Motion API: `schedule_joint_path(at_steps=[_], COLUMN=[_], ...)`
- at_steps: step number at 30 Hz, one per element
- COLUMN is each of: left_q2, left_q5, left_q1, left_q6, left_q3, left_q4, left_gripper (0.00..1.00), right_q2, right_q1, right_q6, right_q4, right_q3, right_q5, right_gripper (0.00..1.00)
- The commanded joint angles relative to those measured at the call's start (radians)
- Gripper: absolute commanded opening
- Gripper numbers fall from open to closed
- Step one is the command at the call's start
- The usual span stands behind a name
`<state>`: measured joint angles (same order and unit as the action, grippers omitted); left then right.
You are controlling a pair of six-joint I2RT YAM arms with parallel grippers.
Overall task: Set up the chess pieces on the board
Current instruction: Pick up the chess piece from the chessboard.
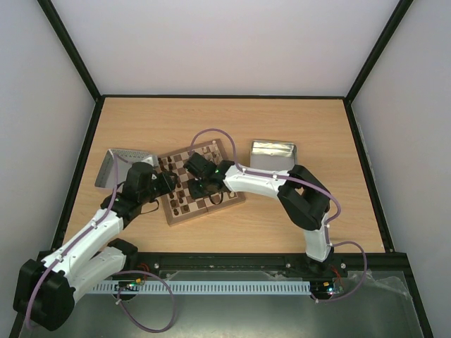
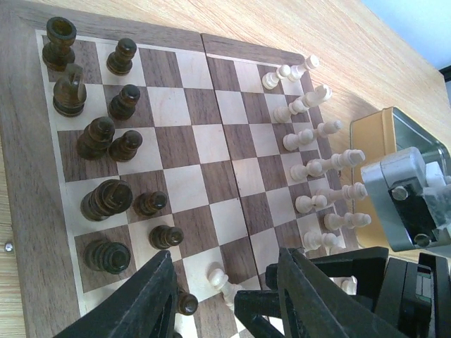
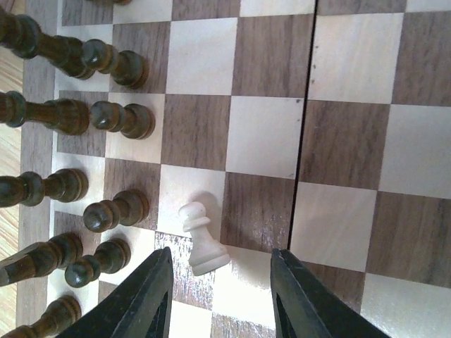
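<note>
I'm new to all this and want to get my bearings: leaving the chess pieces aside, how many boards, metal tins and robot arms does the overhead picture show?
Board: 1
Tins: 2
Arms: 2
Total: 5

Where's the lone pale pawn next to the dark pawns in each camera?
Top external: not visible; the arms cover that part of the board.
Left wrist: pale pawn at bottom centre, between the fingers.
Right wrist: lower centre, just beyond the fingers.
Landmark: the dark pawn row beside it.
</note>
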<state>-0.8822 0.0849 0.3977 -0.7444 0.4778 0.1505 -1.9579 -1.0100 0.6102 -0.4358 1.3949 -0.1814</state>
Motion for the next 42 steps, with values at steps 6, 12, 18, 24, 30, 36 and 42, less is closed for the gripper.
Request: schedule_joint_path(at_steps=[6, 12, 18, 24, 30, 36, 42], left_q2=[0.009, 0.017, 0.020, 0.023, 0.022, 0.022, 0.021], left_q5=[-0.005, -0.010, -0.004, 0.008, 0.012, 0.012, 0.026], left_q1=[-0.011, -0.018, -0.022, -0.025, -0.026, -0.028, -0.031], left_q6=[-0.003, -0.004, -0.005, -0.003, -0.005, -0.001, -0.005], left_q3=[0.029, 0.030, 0.031, 0.035, 0.037, 0.039, 0.037], left_q4=[0.018, 0.024, 0.026, 0.024, 0.021, 0.024, 0.022], left_gripper=[0.42, 0.42, 0.42, 0.42, 0.43, 0.43, 0.43], right_q2=[-0.021, -0.038, -0.046, -0.059, -0.069, -0.079, -0.076], right_q1=[-0.015, -0.028, -0.028, -0.028, -0.029, -0.029, -0.029], right_q6=[-0.107, -0.131, -0.131, -0.132, -0.142, -0.148, -0.147], right_q4=[-0.031, -0.031, -0.011, 0.005, 0.016, 0.027, 0.045], right_q3=[0.030, 0.034, 0.029, 0.022, 0.029, 0.034, 0.028], right_q5=[-0.001, 0.012, 0.043, 0.066, 0.077, 0.085, 0.107], right_gripper=[0.34, 0.31, 0.25, 0.24, 0.25, 0.22, 0.12])
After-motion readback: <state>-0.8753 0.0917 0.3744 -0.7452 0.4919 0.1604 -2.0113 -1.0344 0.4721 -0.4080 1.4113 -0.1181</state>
